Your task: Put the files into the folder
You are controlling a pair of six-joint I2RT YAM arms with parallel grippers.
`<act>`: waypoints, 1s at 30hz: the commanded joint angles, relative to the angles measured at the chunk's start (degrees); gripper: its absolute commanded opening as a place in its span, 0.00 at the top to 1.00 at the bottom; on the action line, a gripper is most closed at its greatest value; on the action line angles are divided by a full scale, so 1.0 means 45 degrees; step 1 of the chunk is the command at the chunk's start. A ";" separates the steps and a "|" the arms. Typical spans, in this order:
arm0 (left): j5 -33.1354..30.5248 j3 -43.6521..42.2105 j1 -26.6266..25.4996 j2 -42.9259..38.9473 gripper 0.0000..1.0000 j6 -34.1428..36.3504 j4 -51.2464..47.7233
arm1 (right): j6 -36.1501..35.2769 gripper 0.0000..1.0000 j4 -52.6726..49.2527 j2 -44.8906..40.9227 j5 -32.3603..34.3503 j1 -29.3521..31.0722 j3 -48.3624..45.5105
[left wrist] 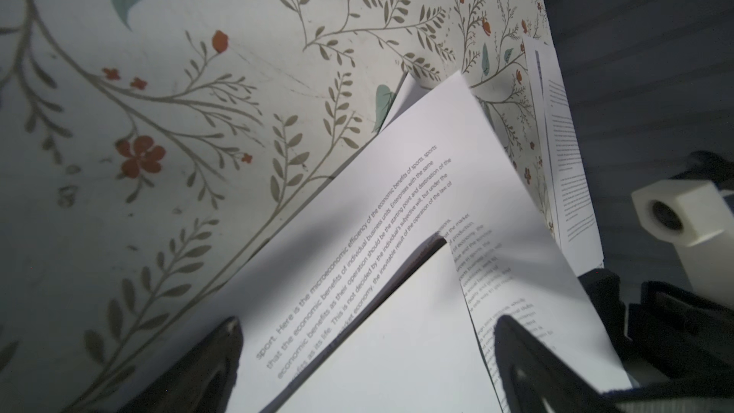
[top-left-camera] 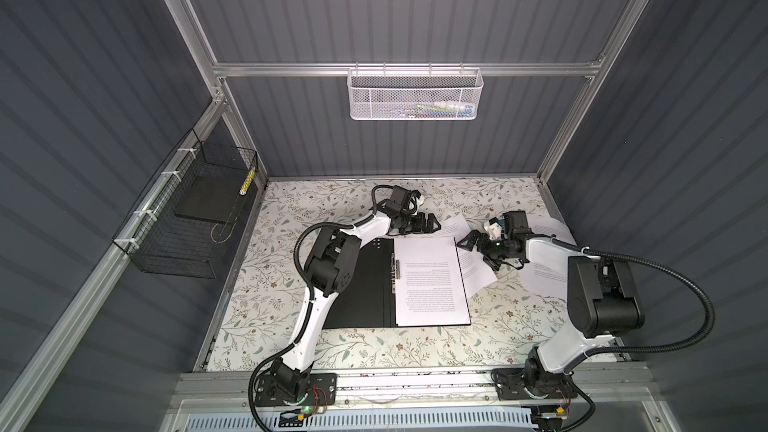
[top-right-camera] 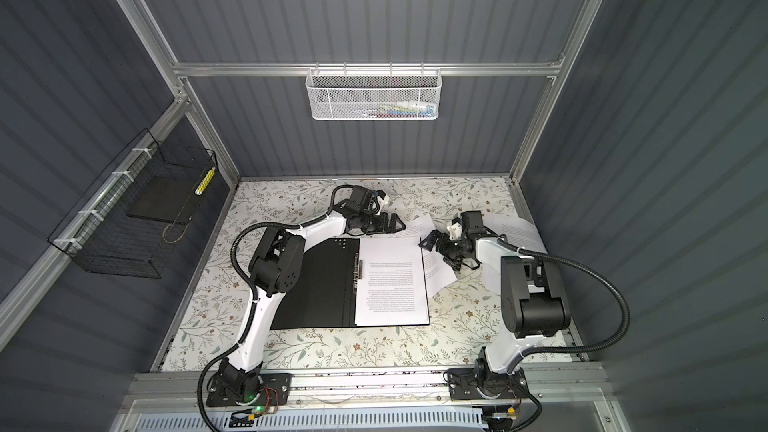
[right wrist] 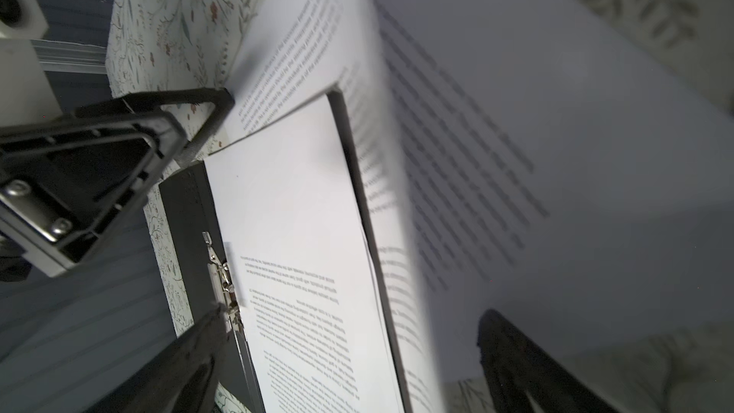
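You've got the left gripper (top-left-camera: 434,224) and the right gripper (top-left-camera: 465,242) both spread wide, empty, over loose white printed paper sheets (top-left-camera: 478,270) lying against the open black-lined flat folder (top-left-camera: 365,284), so one sloppy pinch may crumple a page or drag the folder.

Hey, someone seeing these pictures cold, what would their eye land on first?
Probably the folder, lying open with its black inside up in the middle of the floral table, one printed white sheet resting on its right half. Next, the left gripper and right gripper, both open, facing each other at its far right corner, with more loose sheets fanned out beneath the right one.
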 commanded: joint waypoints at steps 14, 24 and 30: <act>0.0381 -0.1234 0.0242 0.0095 0.00 -0.0252 -0.0402 | -0.1928 0.40 -0.1496 0.1654 0.0463 -0.0081 0.2056; 0.2520 -0.1094 0.1290 -0.0584 0.00 -0.1042 0.1079 | -0.2045 1.00 -0.1522 0.0732 0.2076 0.0016 0.1863; 0.3657 -0.0333 0.1526 -0.2542 0.00 -0.1016 0.1926 | -0.1593 1.00 -0.1703 -0.1585 0.3769 0.0270 0.1596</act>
